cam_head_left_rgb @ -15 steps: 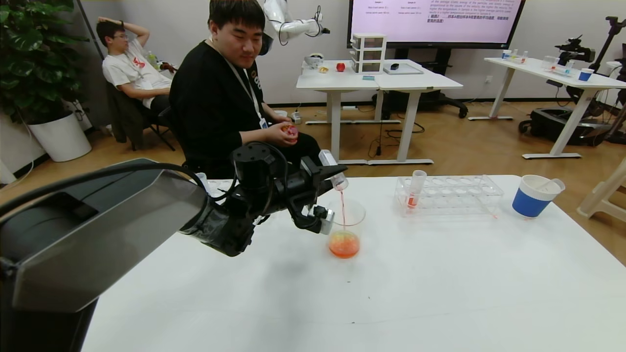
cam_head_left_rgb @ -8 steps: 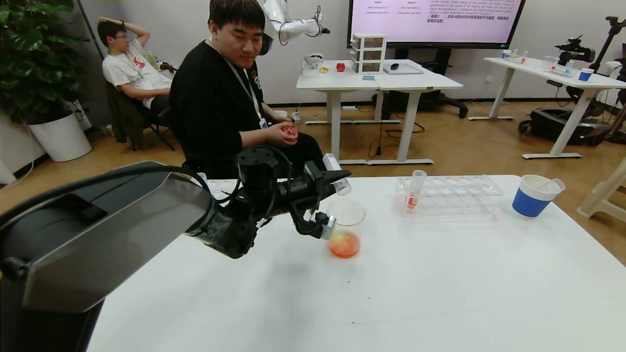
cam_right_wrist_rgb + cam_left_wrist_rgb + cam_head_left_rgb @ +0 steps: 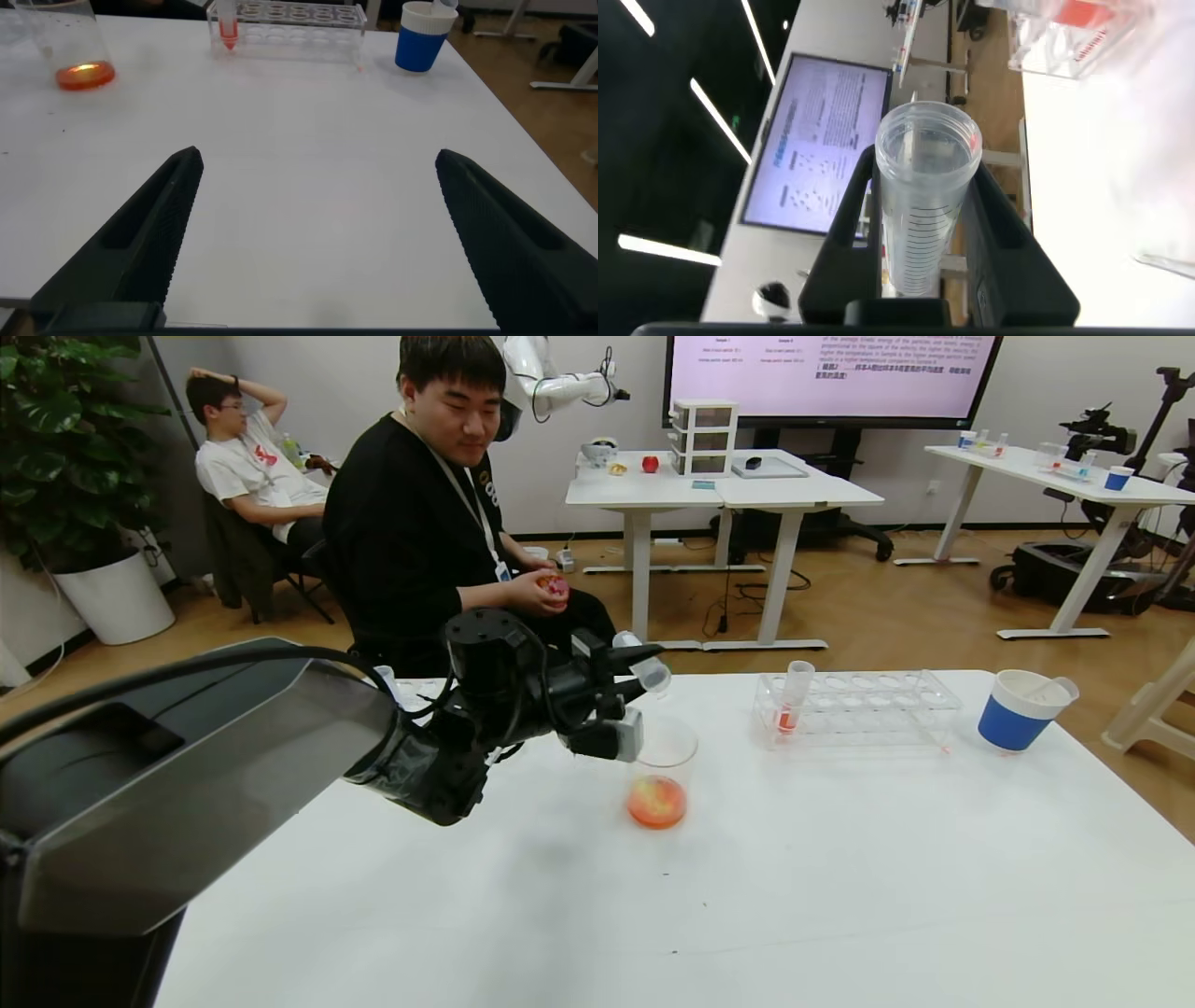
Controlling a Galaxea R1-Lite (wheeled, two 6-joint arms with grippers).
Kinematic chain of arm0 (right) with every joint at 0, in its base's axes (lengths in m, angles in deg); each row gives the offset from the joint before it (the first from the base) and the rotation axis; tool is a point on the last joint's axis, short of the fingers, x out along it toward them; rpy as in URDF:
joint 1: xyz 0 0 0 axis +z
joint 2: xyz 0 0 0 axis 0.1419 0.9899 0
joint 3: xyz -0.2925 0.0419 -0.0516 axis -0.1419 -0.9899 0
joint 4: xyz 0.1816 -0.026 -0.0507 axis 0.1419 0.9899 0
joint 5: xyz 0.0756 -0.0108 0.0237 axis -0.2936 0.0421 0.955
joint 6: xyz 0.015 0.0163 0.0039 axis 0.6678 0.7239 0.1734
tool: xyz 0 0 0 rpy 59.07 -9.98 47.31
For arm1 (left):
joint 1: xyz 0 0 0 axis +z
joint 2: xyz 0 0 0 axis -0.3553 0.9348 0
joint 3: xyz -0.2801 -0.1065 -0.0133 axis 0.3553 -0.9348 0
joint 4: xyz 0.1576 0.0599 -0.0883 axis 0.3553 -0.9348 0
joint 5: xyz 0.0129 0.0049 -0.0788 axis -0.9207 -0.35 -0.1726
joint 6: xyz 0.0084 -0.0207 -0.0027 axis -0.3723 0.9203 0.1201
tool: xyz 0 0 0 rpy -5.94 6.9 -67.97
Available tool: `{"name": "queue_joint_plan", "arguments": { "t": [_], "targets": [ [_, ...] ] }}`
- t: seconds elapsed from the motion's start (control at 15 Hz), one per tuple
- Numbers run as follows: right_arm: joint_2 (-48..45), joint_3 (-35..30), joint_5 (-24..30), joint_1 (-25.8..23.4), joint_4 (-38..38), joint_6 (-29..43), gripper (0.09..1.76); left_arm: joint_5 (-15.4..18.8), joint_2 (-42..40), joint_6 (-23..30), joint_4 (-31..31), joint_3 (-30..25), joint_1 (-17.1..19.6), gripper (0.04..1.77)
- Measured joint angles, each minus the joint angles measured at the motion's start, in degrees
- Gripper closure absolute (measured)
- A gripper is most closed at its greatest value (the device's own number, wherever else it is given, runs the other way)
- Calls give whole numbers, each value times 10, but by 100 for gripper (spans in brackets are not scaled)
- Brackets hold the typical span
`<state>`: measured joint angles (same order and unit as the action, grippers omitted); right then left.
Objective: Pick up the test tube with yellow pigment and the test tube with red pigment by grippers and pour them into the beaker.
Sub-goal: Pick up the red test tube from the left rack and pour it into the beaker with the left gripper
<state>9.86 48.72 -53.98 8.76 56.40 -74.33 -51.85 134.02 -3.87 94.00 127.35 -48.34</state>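
While the left pincer (image 3: 644, 665) clamps an emptied tube (image 3: 922, 191), the right pincer (image 3: 313, 233) gapes

Beaker (image 3: 661, 761) clear glass; table (image 3: 747, 896) matt white (smooth).

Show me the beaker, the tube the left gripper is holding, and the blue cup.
beaker (image 3: 661, 747), head view, on its clear glass wall above the orange liquid.
test tube (image 3: 920, 224), left wrist view, on its clear graduated body between the fingers.
blue cup (image 3: 1010, 723), head view, on its blue side wall.
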Motion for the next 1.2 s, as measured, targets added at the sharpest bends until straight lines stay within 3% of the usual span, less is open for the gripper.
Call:
{"name": "queue_joint_plan", "arguments": {
  "t": [0.13,0.33,0.53,0.67,0.87,1.0,1.2],
  "targets": [
    [0,0,0,0,0,0,11,-85,-12,135,53,1,-3,130],
    [0,0,0,0,0,0,11,-291,-32,335,91,-1,-21,130],
    [0,0,0,0,0,0,11,-473,-52,511,69,7,-47,130],
    [0,0,0,0,0,0,11,-553,-66,598,17,17,-51,130],
    [0,0,0,0,0,0,11,-632,-94,713,-101,23,-52,130],
    [0,0,0,0,0,0,11,-647,-112,766,-138,19,-47,130],
    [0,0,0,0,0,0,11,-644,-135,775,-139,-13,-28,130]
  ]
}}
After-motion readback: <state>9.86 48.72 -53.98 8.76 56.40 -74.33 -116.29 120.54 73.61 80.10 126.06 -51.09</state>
